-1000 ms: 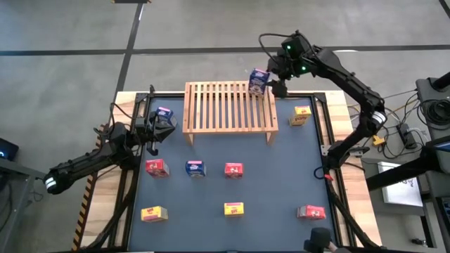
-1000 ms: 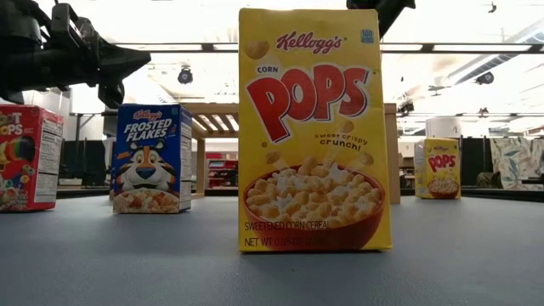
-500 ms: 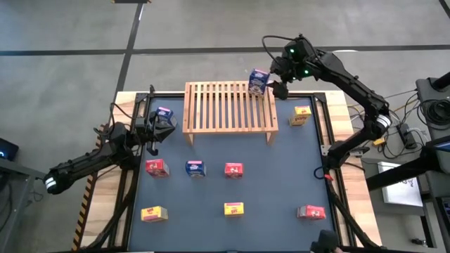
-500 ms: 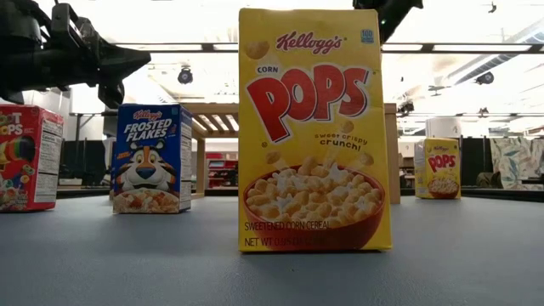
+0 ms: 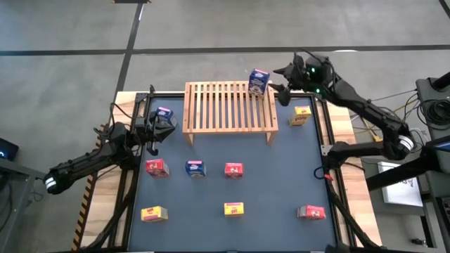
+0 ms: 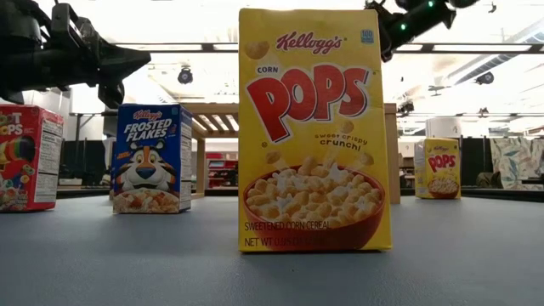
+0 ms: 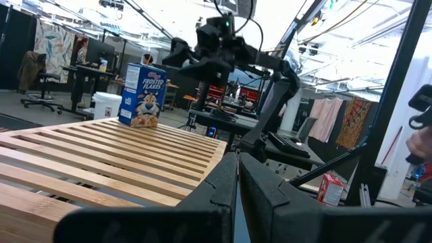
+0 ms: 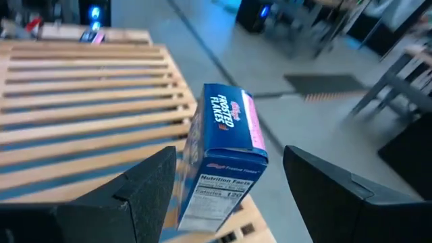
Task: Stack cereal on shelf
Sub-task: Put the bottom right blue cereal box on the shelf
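A blue cereal box [image 5: 259, 82] stands upright on its base at the far right corner of the slatted wooden shelf [image 5: 228, 107]. My right gripper [image 5: 280, 83] is open just to the right of that box. In the right wrist view its fingers stand on either side of the box [image 8: 224, 152] without touching it. My left gripper [image 5: 160, 125] is shut and hovers by the shelf's left end, close to another blue box [image 5: 164, 112] standing on the mat. The left wrist view looks across the slats [image 7: 115, 152] to the shelved box [image 7: 142, 94].
Standing on the dark mat are red boxes [image 5: 156, 167] [image 5: 233, 169] [image 5: 311, 211], yellow boxes [image 5: 154, 213] [image 5: 234, 208] [image 5: 301, 115] and a blue box [image 5: 195, 168]. A yellow box [image 6: 310, 127] fills the middle of the low view. The rest of the shelf's slats are bare.
My right gripper has stayed close beside the blue box on the shelf, but its arm has swung out to the right. The box stays upright where it was.
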